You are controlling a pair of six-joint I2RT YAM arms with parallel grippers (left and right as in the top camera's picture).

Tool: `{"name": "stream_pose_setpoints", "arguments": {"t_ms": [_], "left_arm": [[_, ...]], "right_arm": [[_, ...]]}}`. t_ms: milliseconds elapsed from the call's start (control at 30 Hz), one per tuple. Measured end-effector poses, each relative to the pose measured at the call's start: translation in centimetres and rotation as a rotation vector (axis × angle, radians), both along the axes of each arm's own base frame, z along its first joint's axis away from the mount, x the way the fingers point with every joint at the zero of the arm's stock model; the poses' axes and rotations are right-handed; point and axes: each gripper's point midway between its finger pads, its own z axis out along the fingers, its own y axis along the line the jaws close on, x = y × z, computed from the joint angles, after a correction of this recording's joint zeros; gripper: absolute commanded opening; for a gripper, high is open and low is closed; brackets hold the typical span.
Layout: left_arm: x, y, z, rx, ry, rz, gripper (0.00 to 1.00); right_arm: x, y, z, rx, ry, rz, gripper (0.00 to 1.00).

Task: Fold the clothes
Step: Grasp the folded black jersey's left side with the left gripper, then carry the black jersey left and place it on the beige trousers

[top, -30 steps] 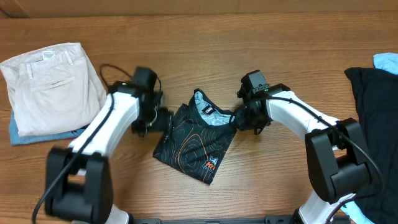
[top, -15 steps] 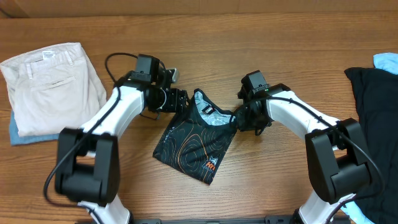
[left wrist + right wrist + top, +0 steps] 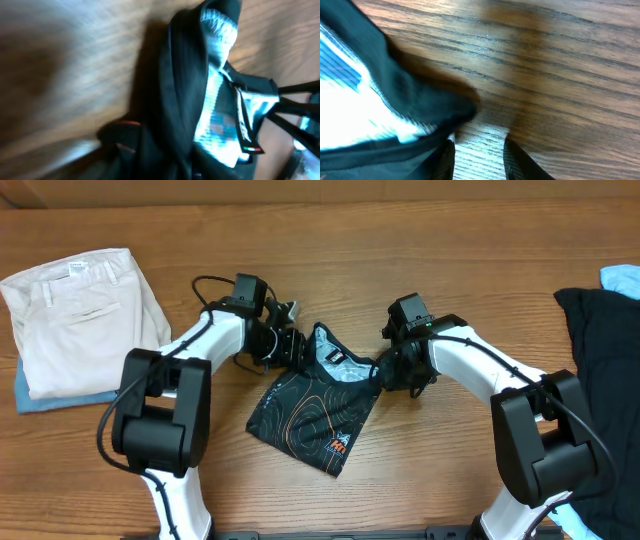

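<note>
The wooden surface (image 3: 420, 240) is laid out as three zones, described here from left to right.

At the far left, a folded pair of beige trousers (image 3: 80, 320) lies on a flat blue cloth (image 3: 40, 398). This stack is close beside the left arm and is judged to be a deposit area kept outside the working zone.

The left pincer (image 3: 288, 346) is positioned at the upper left edge of the thin black sports top with orange contour lines (image 3: 310, 415), just beside its collar. The left wrist view is blurred, so it cannot be told whether this pincer is parted or closed, or whether cloth is held.

The top lies flat at the centre of the surface, between the two arms, with its pale inner lining exposed at the neck opening. This placement is judged to let both arms reach opposite edges for one fold.

The right pincer (image 3: 385, 375) is set at the upper right edge of the top. In the right wrist view its fingers (image 3: 445, 157) are parted, bare wood shows between them, and the cloth lies against the left finger only; nothing is gripped.

At the far right, a heap of plain black garments (image 3: 600, 380) is kept, with a light blue item (image 3: 622, 280) at its top edge. It is judged to be the unfolded supply.
</note>
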Motion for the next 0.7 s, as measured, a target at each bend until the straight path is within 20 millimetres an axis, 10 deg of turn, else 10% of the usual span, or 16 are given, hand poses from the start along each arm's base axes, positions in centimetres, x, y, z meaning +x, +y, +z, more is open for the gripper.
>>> {"name": "stream_pose_setpoints", "arguments": {"t_ms": [367, 700], "left_arm": [[-0.4, -0.3, 0.5, -0.005, 0.022, -0.040, 0.04], [4.8, 5.5, 9.1, 0.173, -0.170, 0.040, 0.04]], "right_arm": [[-0.2, -0.1, 0.0, -0.004, 0.008, 0.001, 0.36], [-0.3, -0.4, 0.0, -0.003, 0.017, -0.010, 0.36]]}}
